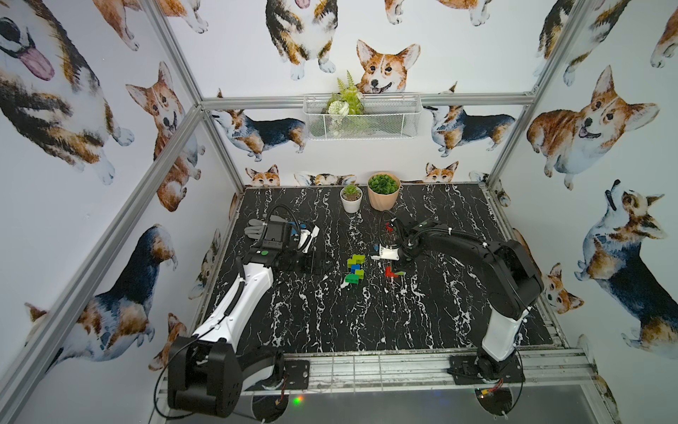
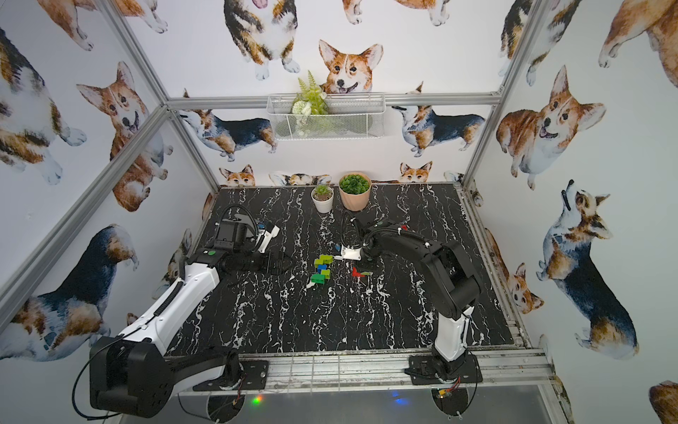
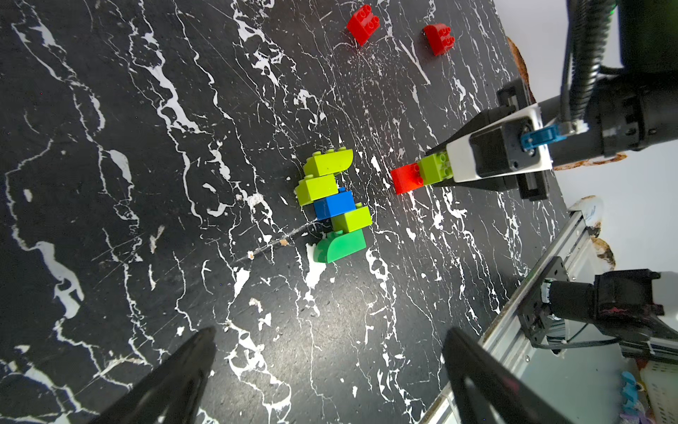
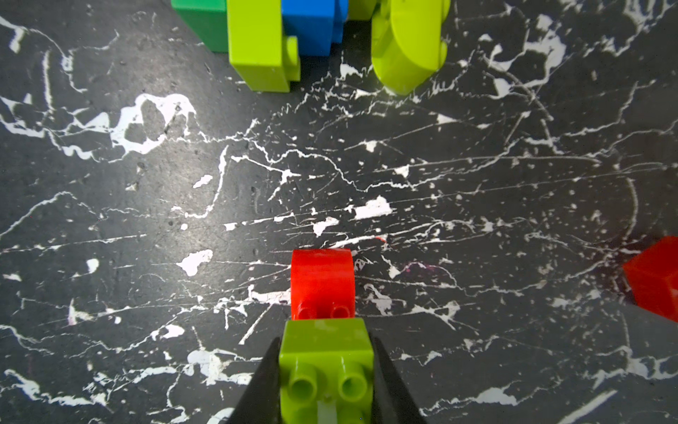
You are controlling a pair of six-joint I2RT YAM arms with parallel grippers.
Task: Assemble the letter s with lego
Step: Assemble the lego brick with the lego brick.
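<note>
Clamped on a lime brick (image 4: 325, 348), the right fingers (image 4: 264, 381) may shed its seemingly half-seated red brick (image 4: 323, 279); left fingers (image 3: 176, 378) gape empty.

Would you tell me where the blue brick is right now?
In both top views the blue brick lies mid-table, between two lime bricks, left of the nearest red brick.

**A robot lab cell, not a lived-in room**

Aluminium frame bars (image 1: 257, 101) box in a black marble-patterned tabletop (image 1: 330, 323), with corgi-print panels (image 1: 381, 69) as walls. A left robot arm (image 1: 242, 297) and a right robot arm (image 1: 502, 268) are bolted to a metal rail (image 1: 378, 370) at its front edge. A white plant pot (image 1: 351, 203), a peach plant pot (image 1: 383, 198), a wire basket (image 1: 389, 121) and lego bricks (image 1: 355, 270) dress the scene.
</note>
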